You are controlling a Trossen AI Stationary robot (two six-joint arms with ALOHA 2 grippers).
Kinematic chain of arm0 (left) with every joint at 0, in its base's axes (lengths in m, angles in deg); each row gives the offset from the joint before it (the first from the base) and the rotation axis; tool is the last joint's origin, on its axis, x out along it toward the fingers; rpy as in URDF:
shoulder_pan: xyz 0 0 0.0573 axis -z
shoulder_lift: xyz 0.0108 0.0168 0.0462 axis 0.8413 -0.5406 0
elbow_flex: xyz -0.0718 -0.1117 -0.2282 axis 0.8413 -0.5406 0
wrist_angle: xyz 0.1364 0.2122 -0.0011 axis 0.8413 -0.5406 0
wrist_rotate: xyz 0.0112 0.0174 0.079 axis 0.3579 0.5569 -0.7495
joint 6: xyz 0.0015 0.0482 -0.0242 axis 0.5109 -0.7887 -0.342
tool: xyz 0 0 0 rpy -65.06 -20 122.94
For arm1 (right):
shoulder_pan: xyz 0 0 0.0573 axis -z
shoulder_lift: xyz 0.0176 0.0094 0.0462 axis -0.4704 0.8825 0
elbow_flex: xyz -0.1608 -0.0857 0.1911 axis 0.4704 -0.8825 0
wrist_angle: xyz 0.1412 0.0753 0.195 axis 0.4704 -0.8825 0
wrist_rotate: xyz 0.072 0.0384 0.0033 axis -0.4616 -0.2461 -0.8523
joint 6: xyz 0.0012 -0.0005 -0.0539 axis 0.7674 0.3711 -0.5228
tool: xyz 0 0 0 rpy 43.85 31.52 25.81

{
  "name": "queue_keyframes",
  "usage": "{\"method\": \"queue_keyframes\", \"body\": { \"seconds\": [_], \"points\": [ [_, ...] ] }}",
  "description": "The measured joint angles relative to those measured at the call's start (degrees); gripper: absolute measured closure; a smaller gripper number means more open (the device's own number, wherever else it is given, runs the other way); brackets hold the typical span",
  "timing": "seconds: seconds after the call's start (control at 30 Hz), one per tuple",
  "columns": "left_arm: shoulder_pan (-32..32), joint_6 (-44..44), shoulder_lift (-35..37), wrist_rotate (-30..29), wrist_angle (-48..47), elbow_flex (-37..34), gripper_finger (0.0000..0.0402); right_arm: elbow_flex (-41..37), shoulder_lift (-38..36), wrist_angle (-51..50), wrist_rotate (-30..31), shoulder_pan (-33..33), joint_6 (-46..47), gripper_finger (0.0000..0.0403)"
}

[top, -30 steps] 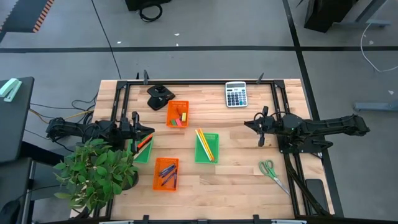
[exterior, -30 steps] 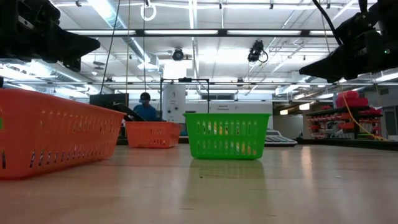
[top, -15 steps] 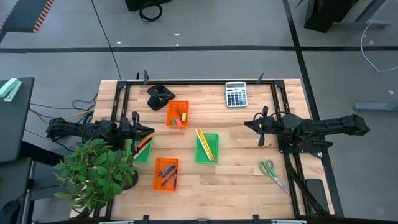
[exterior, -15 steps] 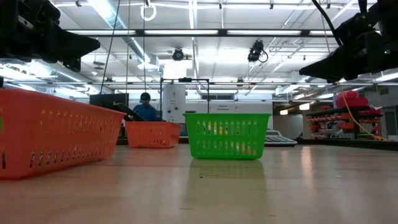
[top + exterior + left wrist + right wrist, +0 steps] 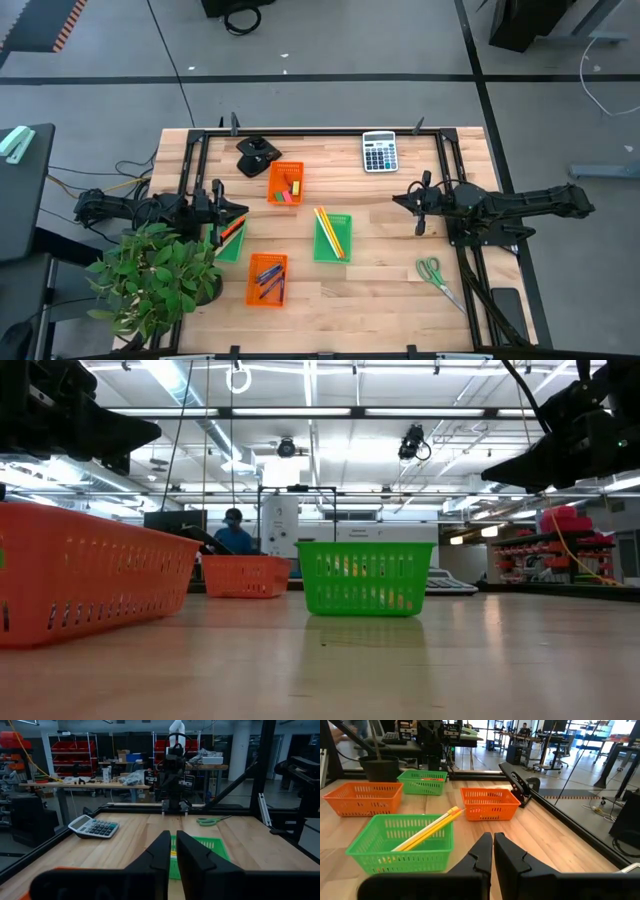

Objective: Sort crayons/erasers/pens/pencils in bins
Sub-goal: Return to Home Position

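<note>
Sorting looks finished, both arms drawn back with nothing held.

Pencils (image 5: 331, 232) lie in the green bin (image 5: 332, 238) between the grippers; crayons (image 5: 232, 230) in the bin just beside the left gripper (image 5: 243, 212), its fingers nearly together; pens (image 5: 267, 277) and erasers (image 5: 286, 192) sit in orange bins. Right gripper (image 5: 398, 199) is clenched, empty, well apart.

Ceiling strip lights (image 5: 400, 412) flood my workspace evenly from overhead, so my table (image 5: 390, 250) shows only soft shadows. At table level the near tabletop blurs and glares. My left wrist's view is dimmer, its own fingers (image 5: 161, 851) unfocused.
</note>
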Motion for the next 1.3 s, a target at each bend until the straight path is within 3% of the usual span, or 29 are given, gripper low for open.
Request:
{"method": "queue_keyframes", "body": {
  "seconds": [1.3],
  "points": [
    [0.0,0.0,0.0,0.0,0.0,0.0,0.0364,0.0,0.0,0.0,0.0,0.0,0.0,0.038]
  ]
}}
